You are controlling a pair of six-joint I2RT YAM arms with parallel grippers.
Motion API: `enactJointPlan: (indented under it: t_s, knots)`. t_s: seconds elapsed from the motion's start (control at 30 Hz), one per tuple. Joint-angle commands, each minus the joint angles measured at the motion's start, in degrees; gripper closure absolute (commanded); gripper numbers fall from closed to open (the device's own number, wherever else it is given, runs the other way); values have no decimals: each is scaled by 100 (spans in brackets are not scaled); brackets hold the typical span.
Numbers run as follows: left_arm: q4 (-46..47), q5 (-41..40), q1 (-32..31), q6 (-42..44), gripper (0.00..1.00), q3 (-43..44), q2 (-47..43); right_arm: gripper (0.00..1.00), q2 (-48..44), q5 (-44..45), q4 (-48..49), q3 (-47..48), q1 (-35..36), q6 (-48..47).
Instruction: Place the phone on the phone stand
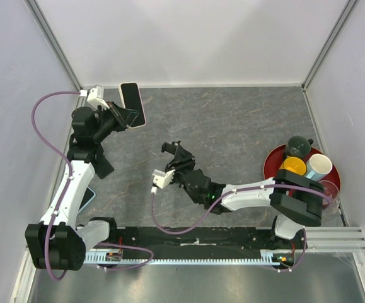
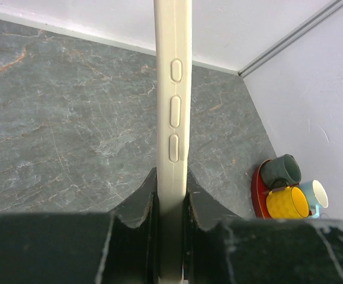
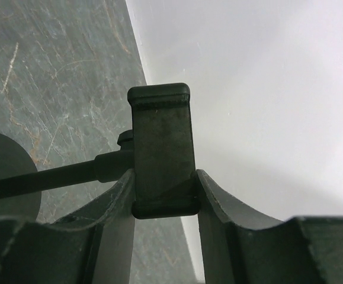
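My left gripper (image 2: 171, 204) clamps the cream-cased phone (image 2: 172, 112) edge-on near the table's (image 1: 245, 120) back left corner, well apart from the phone stand (image 3: 160, 142) pinched in my right gripper (image 3: 163, 192); meeting them misaligned could twist either thin grip loose and drop the phone.

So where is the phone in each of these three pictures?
Top: upper left, phone held by the left gripper.
Left wrist: phone at centre, edge-on, between the fingers.
Right wrist: not in it; only the stand shows.
Shared landmark: yellow cup, right in top view, lower right in left wrist view.
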Motion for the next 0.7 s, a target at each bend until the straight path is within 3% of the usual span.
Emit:
enactJointPlan:
  t_s: [0.0,0.17,0.2,0.37,0.4,0.5,0.53,0.67]
  knots:
    - [638,206,48,-205,98,29,-80,95,199,58,1237,-19,307,-728]
    - [699,294,48,-258,98,20,-18,77,525,709,1458,-134,685,-597]
    - [699,303,57,-275,98,20,-18,63,525,832,1467,-143,738,-448]
    - [717,320,57,-275,98,20,-10,19,218,1210,379,-29,941,360]
    - [717,329,57,-275,98,20,-9,5,70,1237,194,24,949,501]
    - [778,443,57,-293,98,37,34,2,-378,1229,-1043,295,993,1422]
    - [796,539,57,-302,98,55,61,2,-485,1141,-1900,401,985,1791]
    - [1024,935,57,-389,98,90,184,2,-1108,492,-3620,806,985,3450]
